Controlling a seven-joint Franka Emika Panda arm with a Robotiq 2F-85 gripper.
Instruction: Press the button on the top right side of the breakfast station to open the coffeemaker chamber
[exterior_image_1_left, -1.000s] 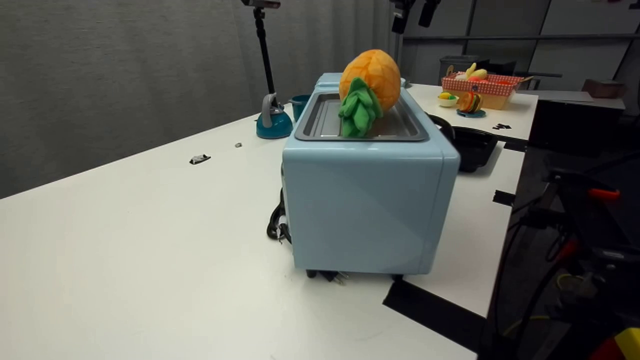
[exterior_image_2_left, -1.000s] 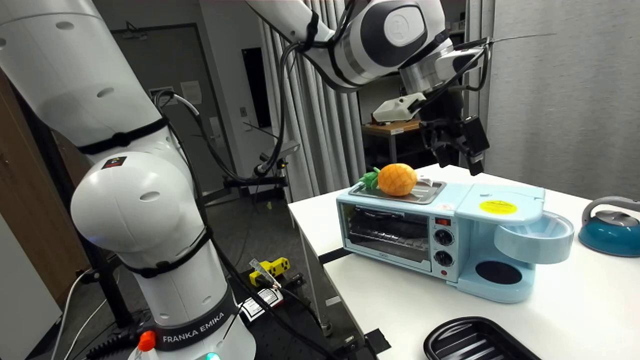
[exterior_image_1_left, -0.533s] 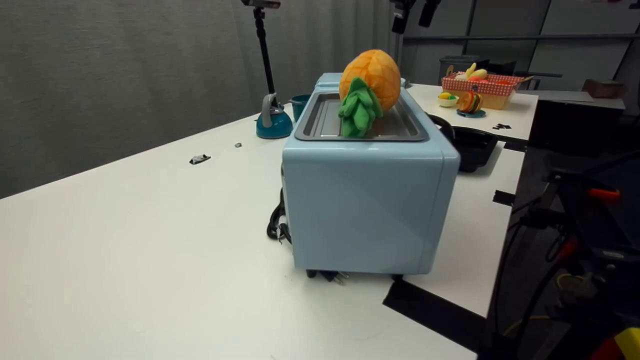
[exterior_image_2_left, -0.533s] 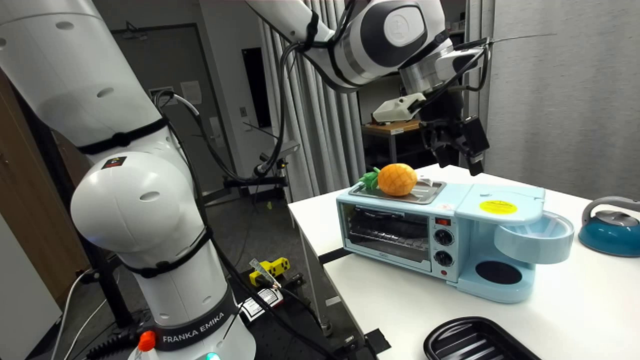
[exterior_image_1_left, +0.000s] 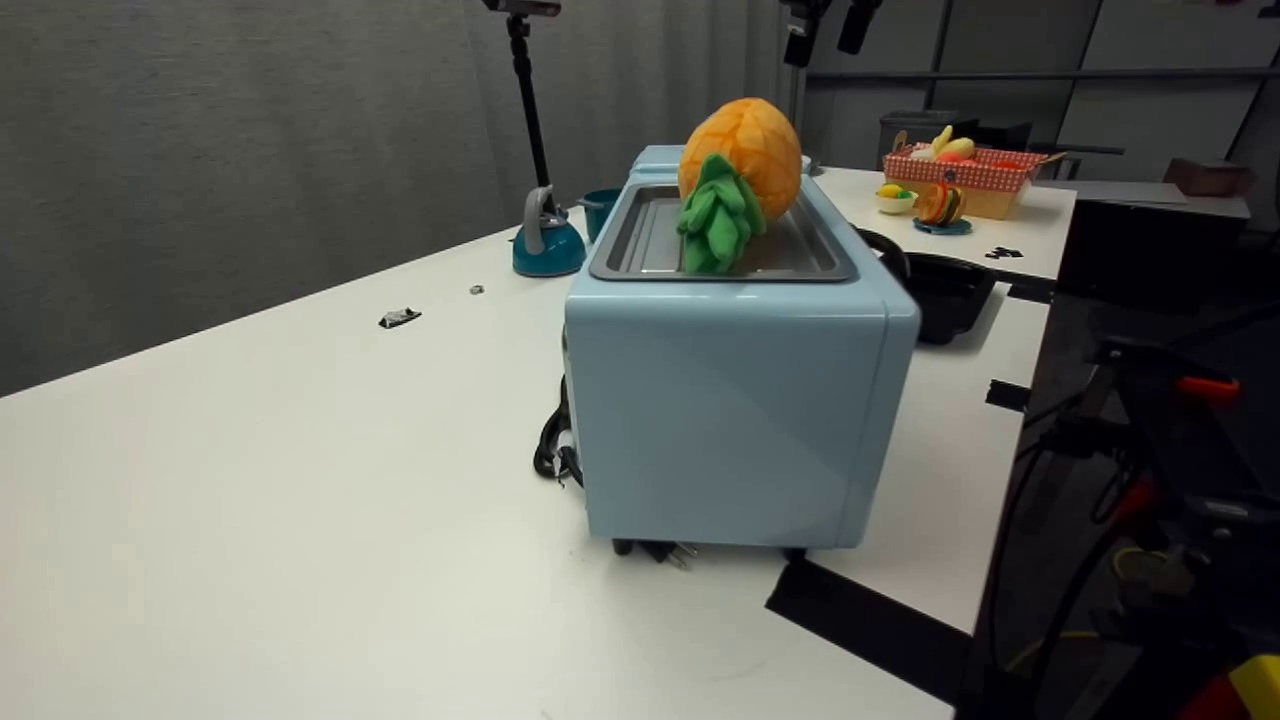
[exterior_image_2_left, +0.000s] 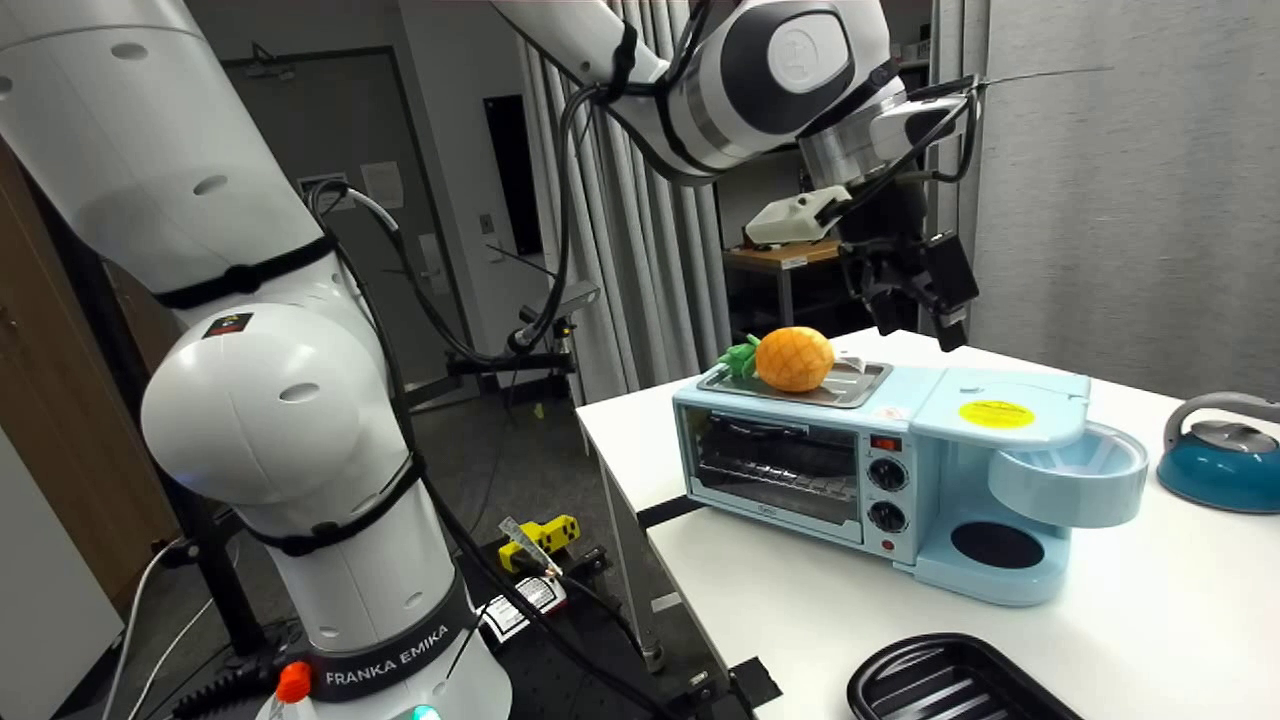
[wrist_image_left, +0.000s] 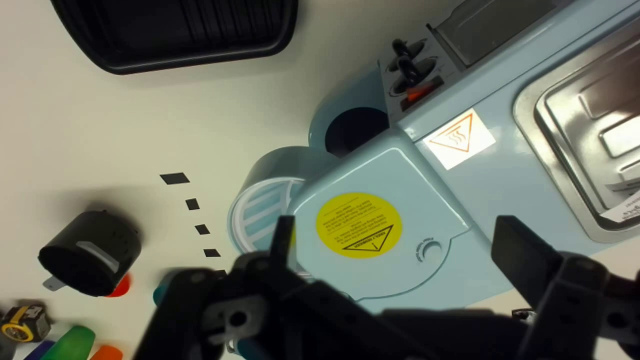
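Observation:
The light-blue breakfast station (exterior_image_1_left: 735, 420) stands on the white table; an exterior view shows its oven and knobs side (exterior_image_2_left: 925, 480). In the wrist view its coffeemaker lid (wrist_image_left: 360, 275) bears a yellow sticker (wrist_image_left: 359, 225) and a small round button-like recess (wrist_image_left: 431, 251) with tiny lettering. The round coffee chamber (exterior_image_2_left: 1065, 495) is swung out from under the lid; it also shows in the wrist view (wrist_image_left: 265, 200). My gripper (exterior_image_2_left: 918, 325) is open and empty, in the air above and behind the station. Its fingertips (wrist_image_left: 396, 220) frame the lid in the wrist view, apart from it.
An orange-and-green pineapple plush (exterior_image_2_left: 795, 360) lies on the station's top tray (exterior_image_2_left: 860, 385). A teal kettle (exterior_image_2_left: 1222, 462) stands beside the chamber. A black pan (exterior_image_2_left: 950, 680) lies in front. A red-checked basket (exterior_image_1_left: 960, 170) stands farther along the table.

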